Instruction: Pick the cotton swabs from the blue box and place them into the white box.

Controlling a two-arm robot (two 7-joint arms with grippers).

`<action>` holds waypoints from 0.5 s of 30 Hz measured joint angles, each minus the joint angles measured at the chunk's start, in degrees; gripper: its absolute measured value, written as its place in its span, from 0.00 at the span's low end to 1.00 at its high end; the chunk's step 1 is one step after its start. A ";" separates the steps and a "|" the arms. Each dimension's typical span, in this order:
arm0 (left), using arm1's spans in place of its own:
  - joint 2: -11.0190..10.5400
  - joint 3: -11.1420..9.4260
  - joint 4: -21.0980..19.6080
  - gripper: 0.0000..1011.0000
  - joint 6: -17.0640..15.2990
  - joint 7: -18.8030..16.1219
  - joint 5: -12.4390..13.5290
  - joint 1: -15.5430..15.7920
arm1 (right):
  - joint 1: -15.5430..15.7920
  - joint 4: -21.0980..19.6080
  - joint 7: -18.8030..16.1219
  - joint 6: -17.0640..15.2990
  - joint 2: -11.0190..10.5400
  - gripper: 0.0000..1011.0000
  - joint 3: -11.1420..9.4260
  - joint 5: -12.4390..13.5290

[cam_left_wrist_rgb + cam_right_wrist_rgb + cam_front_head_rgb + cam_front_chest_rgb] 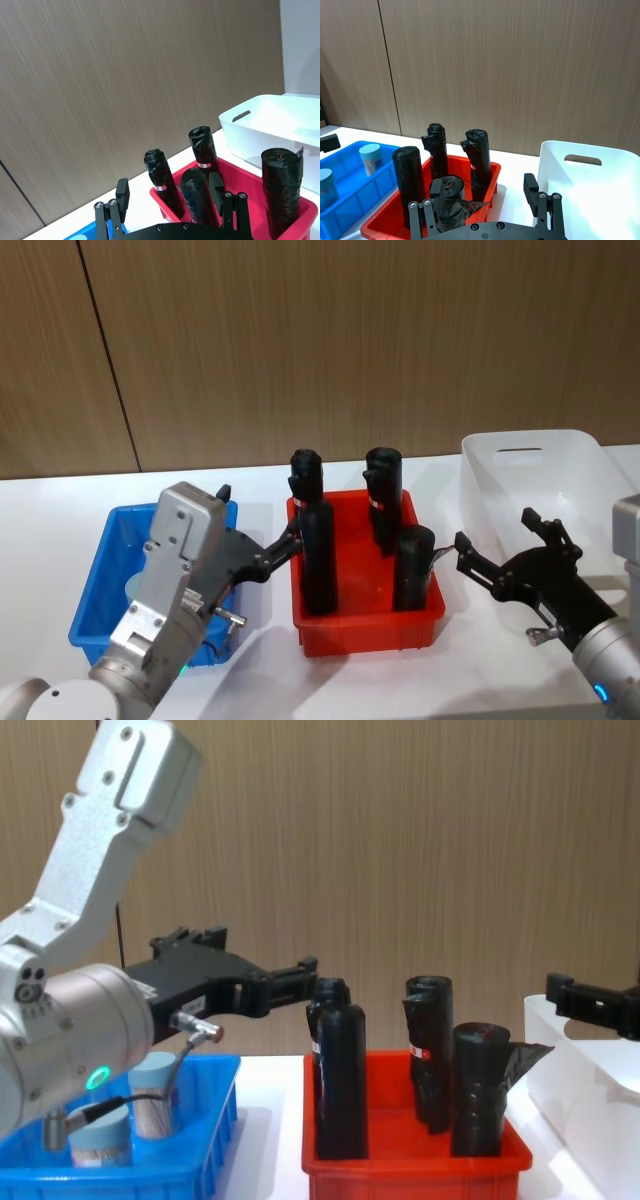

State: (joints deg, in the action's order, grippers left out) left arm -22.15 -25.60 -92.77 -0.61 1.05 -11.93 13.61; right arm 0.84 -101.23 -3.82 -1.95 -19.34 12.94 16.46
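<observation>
Table (60, 502): white top in front of a wood-panelled wall, carrying three bins in a row.
White box (585, 480): on the robot's right and the tallest bin, with an oval handle cutout in its far wall. Where its inside can be seen, the walls and floor are bare white.
Red bin (370, 625): in the middle, between the other two, and holding the black rolls.
Blue box (92, 592): on the robot's left, shallow and partly covered by the left arm. It holds the cotton swabs.
Left gripper (258, 517): raised above the right side of the blue box and pointing toward the red bin. Its fingers are spread wide with nothing between them.
Right gripper (495, 530): low between the red bin and the white box, fingers spread apart and empty.
Black rolls (318, 560): four, standing upright in the red bin, two at the back and two nearer the front.
Cotton swabs (370, 159): two clear jars with pale blue lids, upright inside the blue box and a little apart from each other.
</observation>
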 joint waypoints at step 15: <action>-2.16 2.48 0.84 0.99 -1.03 0.18 -4.76 -0.80 | 0.00 0.00 0.00 0.00 0.00 0.99 0.00 0.00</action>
State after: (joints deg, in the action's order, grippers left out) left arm -24.31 -23.11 -91.93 -1.64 1.22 -16.69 12.81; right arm 0.84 -101.23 -3.82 -1.95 -19.33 12.94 16.46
